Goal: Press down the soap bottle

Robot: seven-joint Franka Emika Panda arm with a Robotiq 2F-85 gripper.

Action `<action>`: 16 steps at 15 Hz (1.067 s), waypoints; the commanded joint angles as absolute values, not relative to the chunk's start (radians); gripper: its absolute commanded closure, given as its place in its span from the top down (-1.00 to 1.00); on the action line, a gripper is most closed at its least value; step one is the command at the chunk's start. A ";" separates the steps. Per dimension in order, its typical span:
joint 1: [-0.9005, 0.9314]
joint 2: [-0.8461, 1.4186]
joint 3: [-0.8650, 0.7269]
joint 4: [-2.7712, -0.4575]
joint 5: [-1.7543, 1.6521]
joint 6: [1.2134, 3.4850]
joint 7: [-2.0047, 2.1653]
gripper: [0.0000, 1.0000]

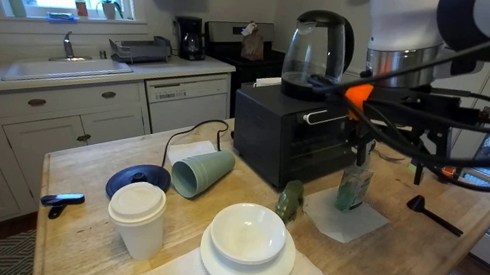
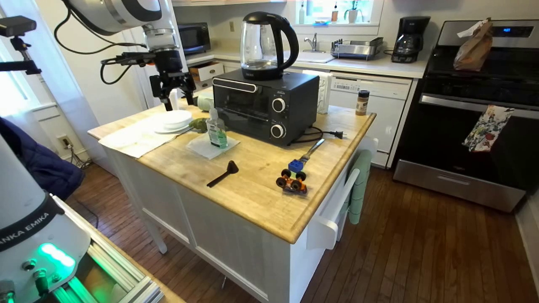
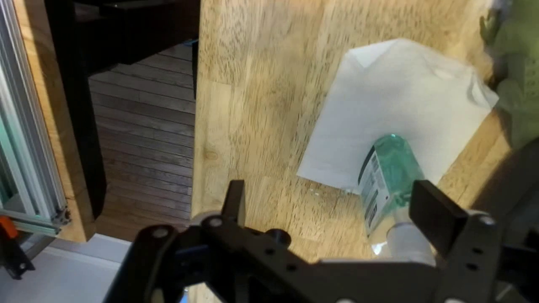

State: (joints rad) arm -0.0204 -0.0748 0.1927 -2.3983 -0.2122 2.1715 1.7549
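Observation:
The soap bottle [image 1: 352, 191] stands upright on a white napkin [image 1: 325, 224] in front of the black toaster oven. It is translucent green in its lower part, with a clear upper part and a label. It also shows in an exterior view [image 2: 217, 131] and in the wrist view [image 3: 396, 172]. My gripper [image 1: 389, 165] is open and empty, above the table. It shows in an exterior view [image 2: 180, 103] too. In the wrist view my gripper [image 3: 330, 195] has its fingers wide apart, with the bottle near the right finger. The pump top is partly hidden by the gripper there.
The toaster oven [image 1: 260, 130] carries a glass kettle [image 1: 316, 56]. A green rounded object [image 1: 289, 201], a white bowl [image 1: 248, 234] on a plate, a pale-green cup [image 1: 201, 172] and a lidded white cup [image 1: 139, 223] are nearby. A black scoop [image 2: 223, 173] and toy car [image 2: 291, 182] lie near the edges.

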 commanded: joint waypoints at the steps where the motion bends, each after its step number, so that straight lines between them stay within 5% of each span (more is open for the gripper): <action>1: -0.006 -0.066 0.143 -2.314 -0.195 2.082 1.897 1.00; 3: -0.006 -0.068 0.121 -2.285 -0.147 2.040 1.939 0.48; 12: -0.013 -0.084 0.059 -2.279 -0.064 2.120 1.909 -0.81; 16: -0.018 -0.084 0.040 -2.289 -0.049 2.177 1.842 -1.00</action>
